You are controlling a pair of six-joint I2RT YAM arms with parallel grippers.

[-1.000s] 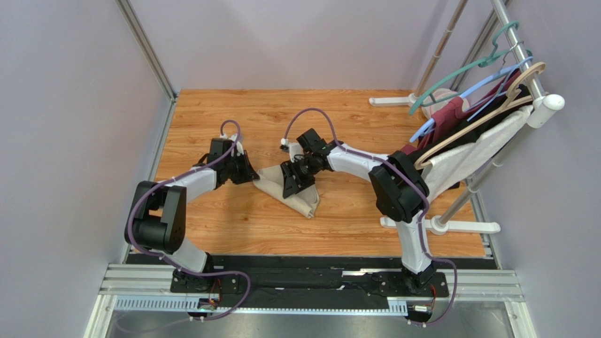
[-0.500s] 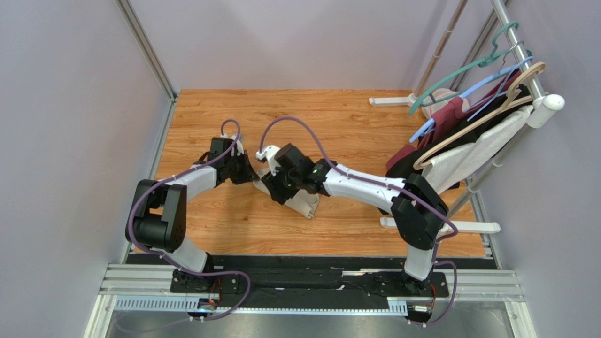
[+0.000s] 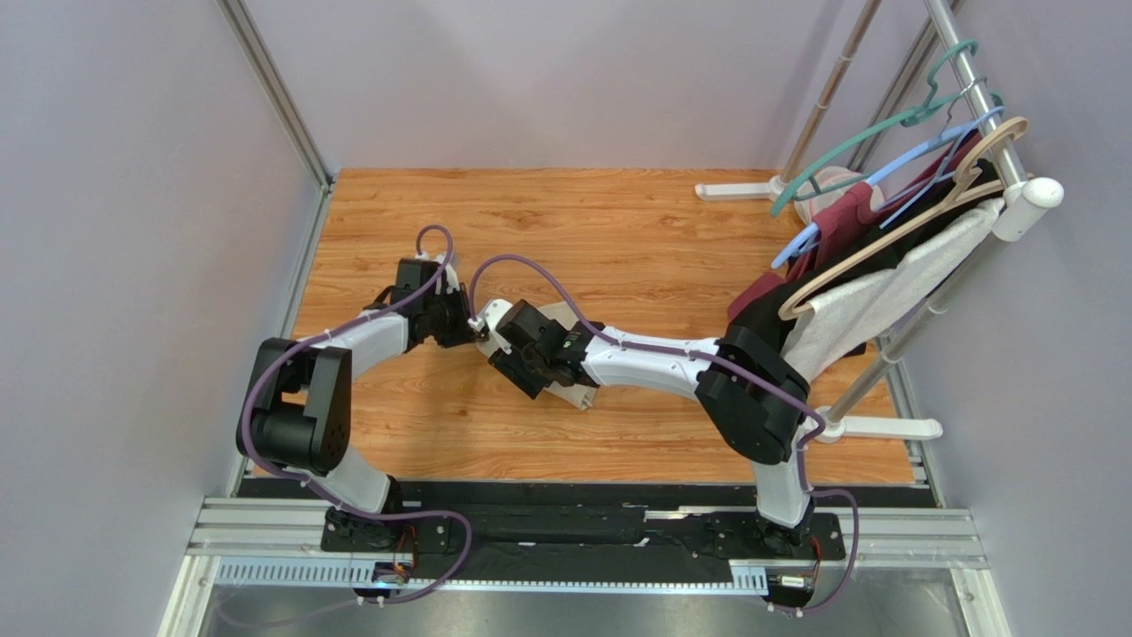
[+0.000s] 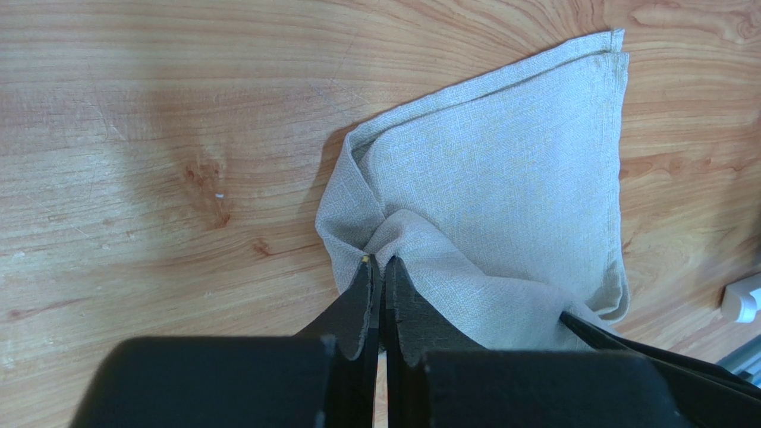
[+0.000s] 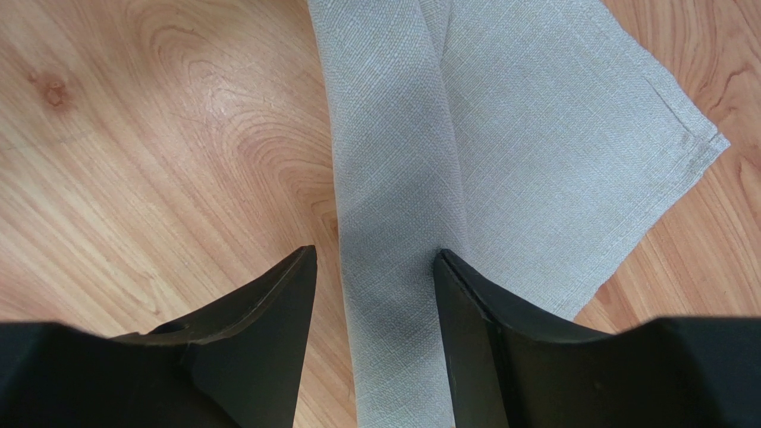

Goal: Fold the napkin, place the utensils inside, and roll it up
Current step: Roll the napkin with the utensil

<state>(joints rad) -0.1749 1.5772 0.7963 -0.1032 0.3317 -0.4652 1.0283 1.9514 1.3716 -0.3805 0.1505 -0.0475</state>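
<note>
Pinching the napkin (image 4: 500, 178) tight in my left gripper (image 4: 377, 267), I hold my right gripper (image 5: 375, 259) half open astride its fold.

One high overview, two close wrist views.
The top camera looks down from behind the arm bases (image 3: 585, 534) over the whole table (image 3: 664, 226); each wrist camera peers close past its fingers (image 4: 355, 308) at the napkin (image 4: 500, 178), which all three share.
</note>
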